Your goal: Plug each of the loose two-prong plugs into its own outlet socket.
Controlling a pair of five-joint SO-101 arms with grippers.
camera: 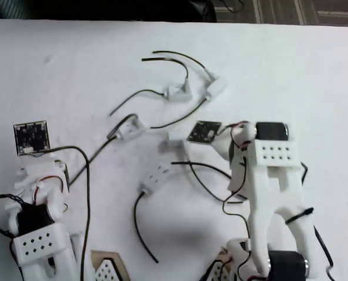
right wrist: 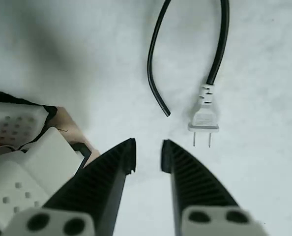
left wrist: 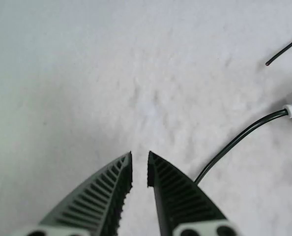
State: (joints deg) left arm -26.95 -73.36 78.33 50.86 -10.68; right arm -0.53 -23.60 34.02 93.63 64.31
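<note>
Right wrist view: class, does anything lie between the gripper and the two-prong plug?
Nothing visible does. Bare table separates the right gripper from the two-prong plug; a black cord end lies off to one side.

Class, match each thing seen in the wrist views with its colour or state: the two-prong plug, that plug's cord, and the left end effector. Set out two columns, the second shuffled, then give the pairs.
Column 1
1. two-prong plug
2. plug's cord
3. left end effector

Column 2
A. black and curved
B. open, holding nothing
C. white, lying flat on the table, prongs bare

Pairs: 1-C; 2-A; 3-B
</note>
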